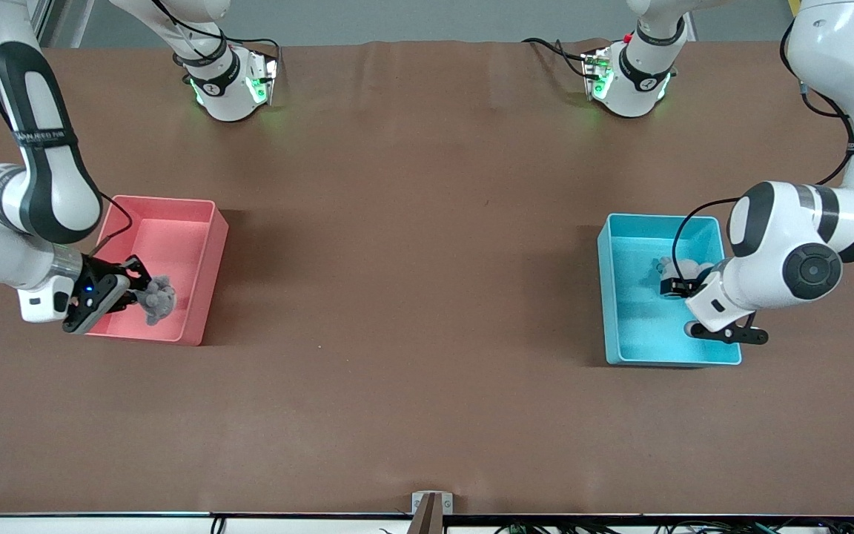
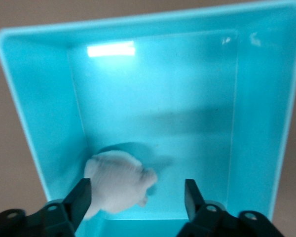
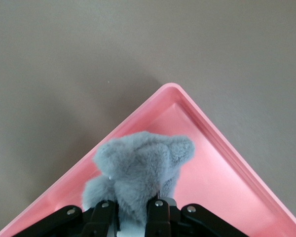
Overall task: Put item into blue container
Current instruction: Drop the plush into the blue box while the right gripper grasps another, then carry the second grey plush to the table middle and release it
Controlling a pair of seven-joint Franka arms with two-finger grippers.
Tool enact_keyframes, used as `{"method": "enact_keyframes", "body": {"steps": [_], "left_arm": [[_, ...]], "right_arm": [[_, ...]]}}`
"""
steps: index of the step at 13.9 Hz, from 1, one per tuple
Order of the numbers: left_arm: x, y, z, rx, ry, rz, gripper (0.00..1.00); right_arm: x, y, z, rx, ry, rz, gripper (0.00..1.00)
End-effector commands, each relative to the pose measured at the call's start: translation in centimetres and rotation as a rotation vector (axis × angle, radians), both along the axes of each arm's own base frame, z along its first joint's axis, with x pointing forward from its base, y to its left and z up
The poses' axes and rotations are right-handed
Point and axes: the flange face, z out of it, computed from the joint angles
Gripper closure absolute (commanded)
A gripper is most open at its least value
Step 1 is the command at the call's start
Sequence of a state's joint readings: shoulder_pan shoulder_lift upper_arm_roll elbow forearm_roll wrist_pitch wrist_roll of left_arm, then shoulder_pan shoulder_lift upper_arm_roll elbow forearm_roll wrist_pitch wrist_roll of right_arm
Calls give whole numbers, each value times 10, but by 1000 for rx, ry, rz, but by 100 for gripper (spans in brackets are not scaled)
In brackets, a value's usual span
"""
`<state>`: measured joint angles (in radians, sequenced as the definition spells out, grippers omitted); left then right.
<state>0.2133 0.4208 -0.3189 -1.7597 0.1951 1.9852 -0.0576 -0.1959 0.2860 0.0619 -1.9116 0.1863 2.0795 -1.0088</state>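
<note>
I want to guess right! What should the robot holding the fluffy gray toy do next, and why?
Probably lift the gray toy up: the right gripper grips it over the pink bin, but it likely belongs in the blue container, where the open left gripper hangs above a white toy.

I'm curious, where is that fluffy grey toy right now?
The fluffy grey plush toy is clamped in the right gripper, over the pink plastic bin at the right arm's end of the table.

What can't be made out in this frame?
- Front view: most of the white plush toy in the blue container is hidden by the left arm.
- Left wrist view: the toy is blurred, so its shape is unclear.
- Right wrist view: the right gripper covers the grey plush toy's lower part.
</note>
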Motion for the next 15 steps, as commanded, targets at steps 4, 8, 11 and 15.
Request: {"method": "enact_keyframes", "body": {"steps": [4, 8, 11, 15], "left_arm": [[0, -74, 116, -9, 17, 74, 0], [-18, -140, 134, -32, 4, 100, 0], [-20, -156, 134, -121, 19, 121, 0], [-22, -161, 127, -134, 39, 127, 0]], "right_arm": [[-9, 144, 133, -182, 189, -180, 99], [-66, 333, 138, -297, 191, -442, 99], [-111, 452, 112, -284, 141, -597, 99], [-148, 558, 23, -216, 100, -718, 99]]}}
